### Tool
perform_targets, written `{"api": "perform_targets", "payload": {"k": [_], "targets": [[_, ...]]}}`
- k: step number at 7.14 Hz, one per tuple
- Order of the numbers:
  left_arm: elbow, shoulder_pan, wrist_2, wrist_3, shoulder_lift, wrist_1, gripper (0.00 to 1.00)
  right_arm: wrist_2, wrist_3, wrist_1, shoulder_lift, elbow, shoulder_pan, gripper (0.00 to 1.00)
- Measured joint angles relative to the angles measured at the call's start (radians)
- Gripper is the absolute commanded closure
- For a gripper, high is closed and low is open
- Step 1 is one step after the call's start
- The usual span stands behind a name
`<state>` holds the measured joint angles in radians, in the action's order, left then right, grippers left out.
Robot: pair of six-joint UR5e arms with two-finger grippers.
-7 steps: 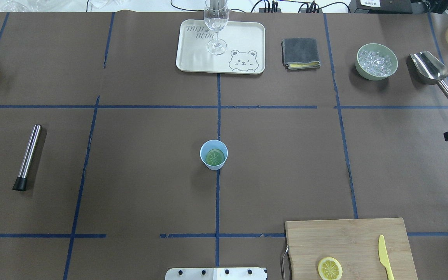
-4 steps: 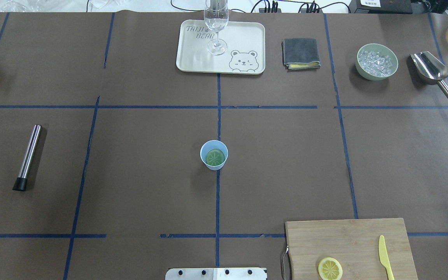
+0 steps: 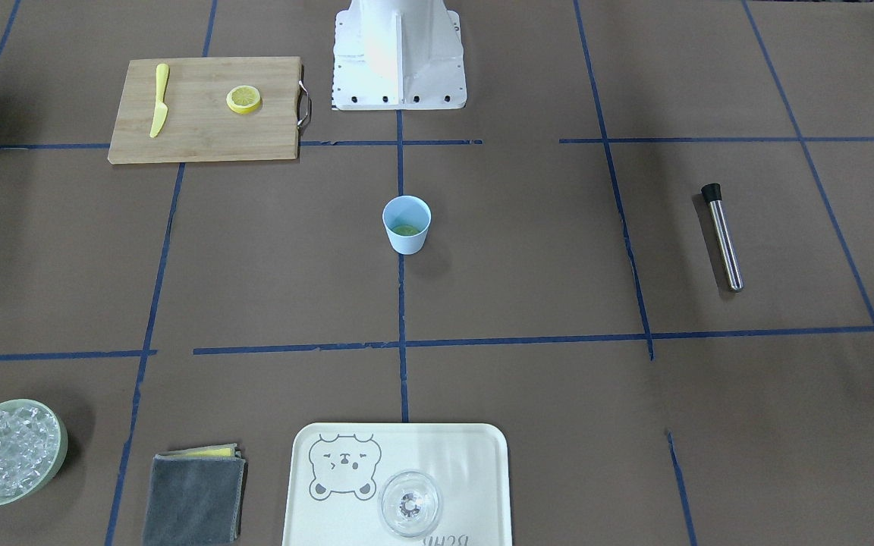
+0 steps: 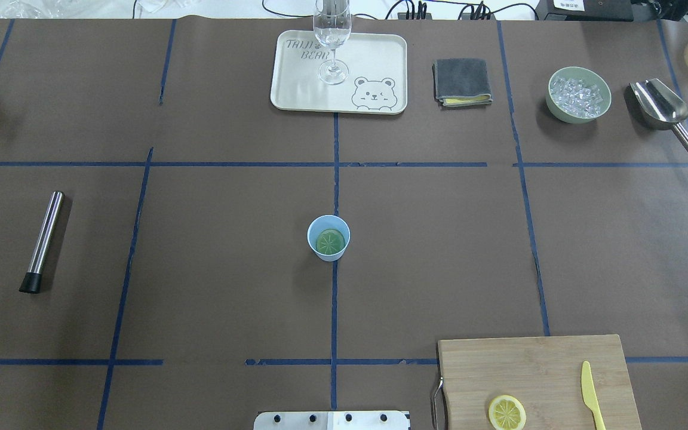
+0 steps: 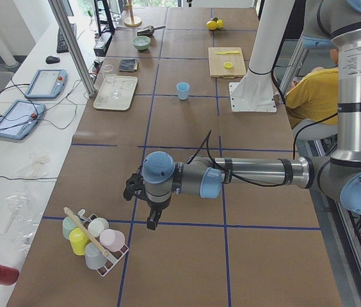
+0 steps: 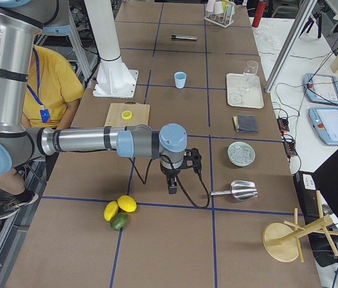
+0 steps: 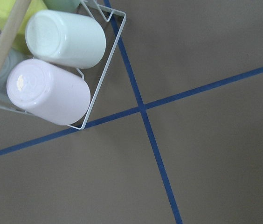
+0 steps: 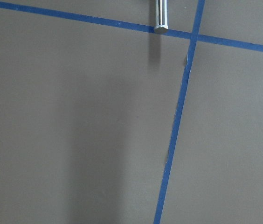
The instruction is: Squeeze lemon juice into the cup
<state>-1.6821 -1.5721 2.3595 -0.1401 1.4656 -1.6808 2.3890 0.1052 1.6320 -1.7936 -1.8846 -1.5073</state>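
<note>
I see the lemon (image 4: 330,241) flat in the cup (image 4: 313,233), far from left hand (image 5: 150,220) and right hand (image 6: 172,186); their spread I cannot tell.

One camera sits high behind the robot and looks down on the desk (image 4: 200,269). Another sits across and looks back, so the robot base (image 3: 399,61) is at the top. Both show the blue cup (image 4: 318,226) in the middle. Two more stand far off at the desk's ends and look along it. The wrist cameras look down from very close: the left sees a pink cup (image 7: 47,93), the right a metal handle (image 8: 161,16).
</note>
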Motion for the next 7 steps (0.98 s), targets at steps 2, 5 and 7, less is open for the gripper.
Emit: {"api": "perform_targets", "payload": {"k": [2,5,7], "targets": [[-0.017,0.0,-0.003,0.008,0.005,0.037,0.0,0.03,-0.041,0.023,0.005,0.007,0.001,0.0],[-0.022,-0.001,-0.004,0.006,-0.005,0.038,0.0,0.054,-0.165,0.039,0.014,0.008,0.002,0.0],[-0.027,-0.002,-0.003,0.001,-0.008,0.037,0.0,0.033,-0.185,0.039,0.016,0.008,0.002,0.0]]}}
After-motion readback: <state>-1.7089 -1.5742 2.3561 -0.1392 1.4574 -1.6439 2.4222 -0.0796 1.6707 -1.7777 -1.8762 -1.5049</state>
